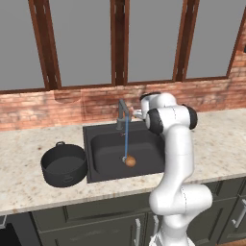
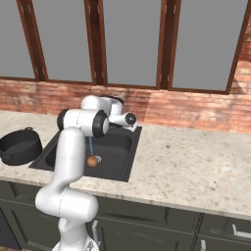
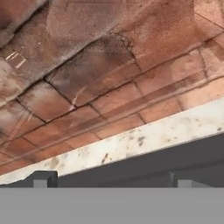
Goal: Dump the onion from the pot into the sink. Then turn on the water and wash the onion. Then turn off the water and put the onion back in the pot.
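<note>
Flat, even rendered light is filling both base views; no single source is showing. The window panes [image 1: 81,41] are reading plain grey, giving no glare. Soft shading is darkening the sink [image 1: 108,166] basin and the inside of the pot [image 1: 64,165]. The white arm [image 1: 178,158] is carrying gentle gradients, no hard highlights. All views are looking low-resolution and slightly soft. In the hand view the brick wall [image 3: 100,83] is appearing blurred, its texture stretching.
</note>
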